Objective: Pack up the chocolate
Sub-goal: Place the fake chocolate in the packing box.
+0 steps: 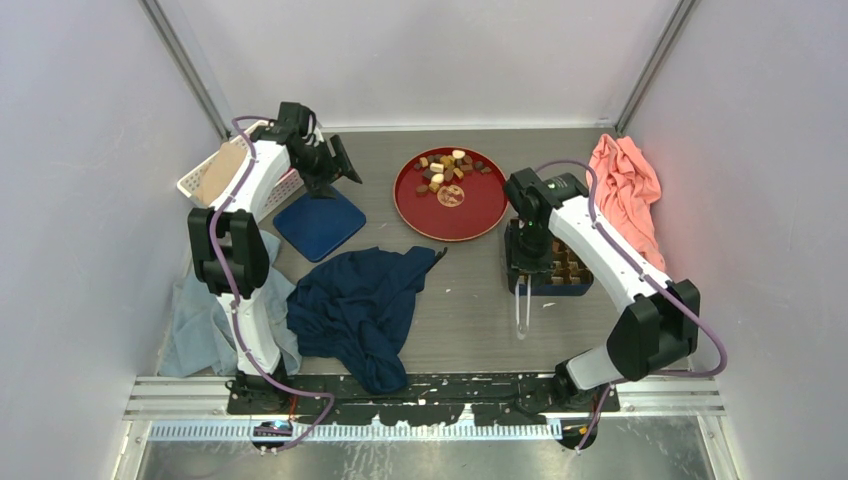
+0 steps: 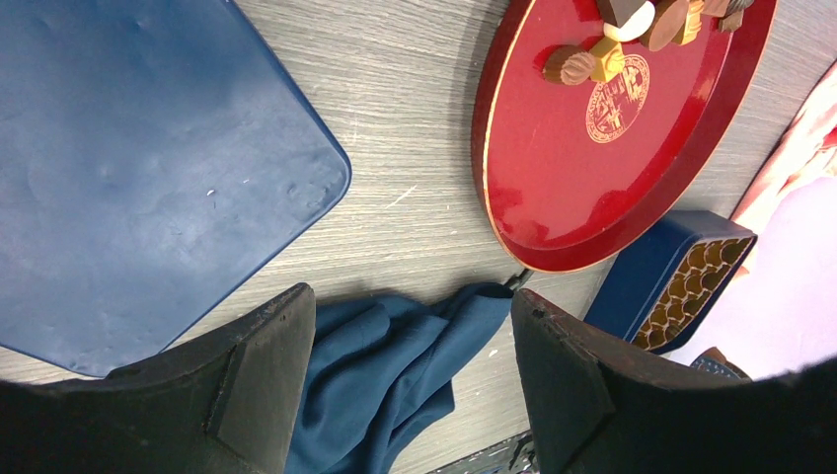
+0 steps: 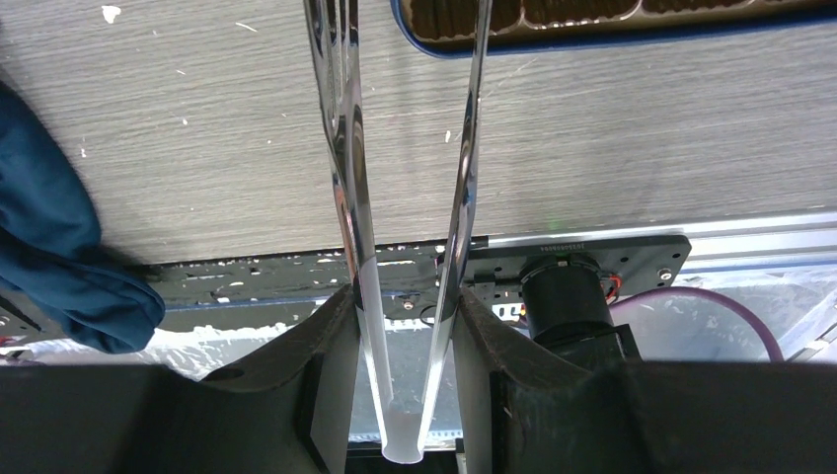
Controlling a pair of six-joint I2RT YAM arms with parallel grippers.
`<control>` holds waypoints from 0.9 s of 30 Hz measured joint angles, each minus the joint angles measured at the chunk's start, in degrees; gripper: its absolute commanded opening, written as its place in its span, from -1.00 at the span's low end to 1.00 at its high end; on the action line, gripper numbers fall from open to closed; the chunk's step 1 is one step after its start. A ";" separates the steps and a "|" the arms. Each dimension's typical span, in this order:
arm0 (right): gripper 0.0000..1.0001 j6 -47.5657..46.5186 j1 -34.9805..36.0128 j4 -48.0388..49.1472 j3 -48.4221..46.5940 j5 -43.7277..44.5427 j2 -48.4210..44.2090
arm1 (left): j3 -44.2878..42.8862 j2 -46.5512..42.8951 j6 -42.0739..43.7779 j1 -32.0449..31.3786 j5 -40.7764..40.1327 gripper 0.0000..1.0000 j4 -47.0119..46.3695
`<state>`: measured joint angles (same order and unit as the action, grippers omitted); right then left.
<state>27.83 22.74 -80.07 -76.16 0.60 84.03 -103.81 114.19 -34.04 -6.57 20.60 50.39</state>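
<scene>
The chocolate (image 1: 447,168), several small brown and cream pieces, lies at the back of a red round tray (image 1: 470,215); it also shows in the left wrist view (image 2: 612,44). A navy gridded box (image 1: 556,272) stands under my right arm, and its edge shows in the right wrist view (image 3: 592,25). My right gripper (image 1: 524,285) (image 3: 400,375) is shut on metal tongs (image 1: 522,312) (image 3: 405,178) just in front of the box. My left gripper (image 1: 338,165) (image 2: 410,375) is open and empty above the flat blue lid (image 1: 320,222) (image 2: 128,178), left of the tray (image 2: 592,168).
A dark blue cloth (image 1: 360,305) (image 2: 395,375) lies crumpled at centre front. A pink cloth (image 1: 628,190) lies at the back right, a white basket (image 1: 225,170) at the back left, a pale blue cloth (image 1: 200,320) by the left arm. The box's side shows in the left wrist view (image 2: 681,281).
</scene>
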 measured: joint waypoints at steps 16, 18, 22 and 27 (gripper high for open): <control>-0.67 1.77 0.00 2.03 7.50 0.55 -1.73 | 0.00 0.00 -0.13 -0.72 0.00 0.47 0.02; -0.66 1.90 0.00 2.58 7.50 0.63 -1.42 | 0.00 0.00 -0.20 -0.79 0.00 0.47 0.02; -0.64 1.90 -0.02 3.58 7.50 0.68 0.37 | 0.00 0.00 -0.26 -0.81 -0.02 0.47 0.04; -0.57 1.88 -0.07 4.55 7.63 1.05 2.69 | 0.00 0.00 -0.09 -0.81 -0.09 0.47 0.13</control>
<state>29.71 22.68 -75.53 -68.53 1.65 86.72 -103.81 114.19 -34.13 -7.38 20.51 50.52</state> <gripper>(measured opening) 0.424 0.733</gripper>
